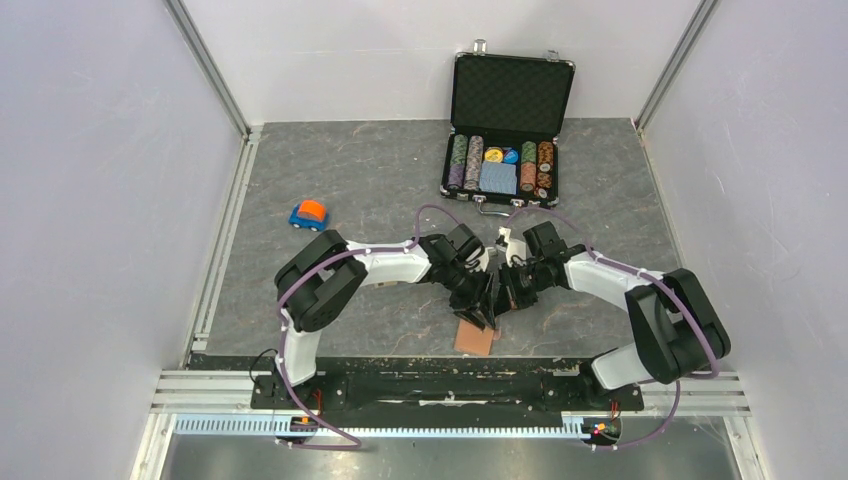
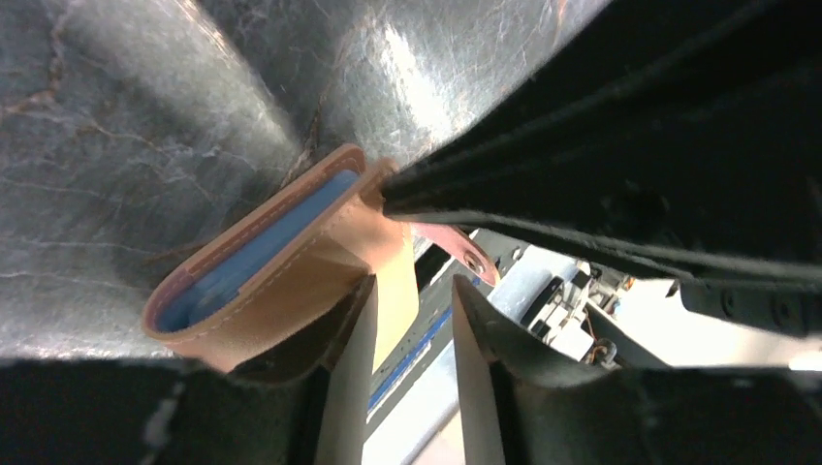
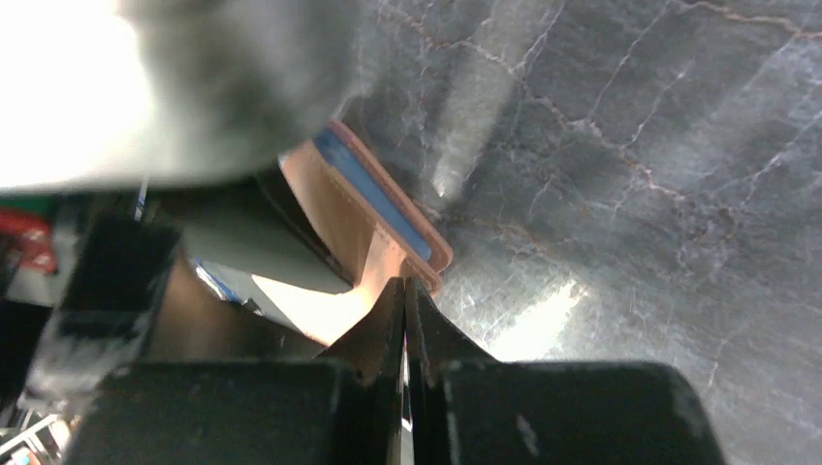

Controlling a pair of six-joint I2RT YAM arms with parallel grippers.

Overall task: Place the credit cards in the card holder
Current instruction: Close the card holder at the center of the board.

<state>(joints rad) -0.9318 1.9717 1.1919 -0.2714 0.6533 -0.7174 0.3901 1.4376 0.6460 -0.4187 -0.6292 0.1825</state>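
Observation:
The tan leather card holder is lifted off the grey table between my two grippers. In the left wrist view the card holder is folded, with its blue inside showing along the edge. My right gripper is shut on the holder's strap just below its body; the strap's snap end hangs free. My left gripper is open, with one finger against the holder's outer leather. The grippers meet above the table's near middle, left and right. No credit cards show in any view.
An open black poker-chip case stands at the back, with chips and a blue deck inside. A small orange and blue toy car lies at the left. Grey walls enclose the table. A black rail runs along the near edge.

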